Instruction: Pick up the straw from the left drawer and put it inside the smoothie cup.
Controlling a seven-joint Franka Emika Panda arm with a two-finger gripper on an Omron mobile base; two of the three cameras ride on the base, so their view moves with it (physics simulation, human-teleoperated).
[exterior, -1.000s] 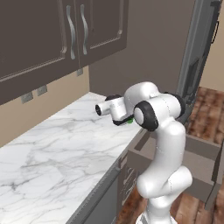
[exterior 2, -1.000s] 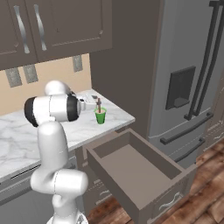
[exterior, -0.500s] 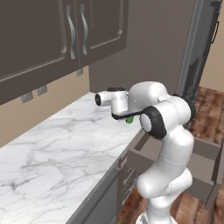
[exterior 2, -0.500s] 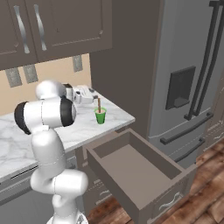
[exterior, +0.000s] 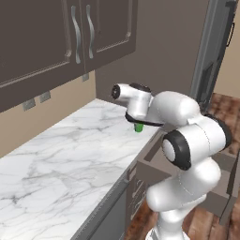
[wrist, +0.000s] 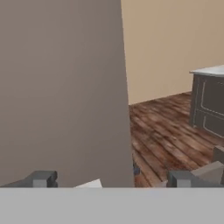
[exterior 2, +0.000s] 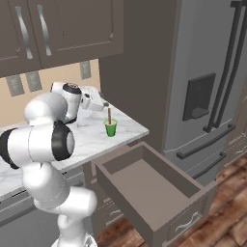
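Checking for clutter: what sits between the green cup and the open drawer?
Nothing: in the right base view only bare marble counter lies between the cup, straw standing in it, and the drawer.

Glossy veined marble counter (exterior 2: pixel 91 137), matt brown left drawer (exterior 2: pixel 144 181), plank wood floor (wrist: pixel 166 135).
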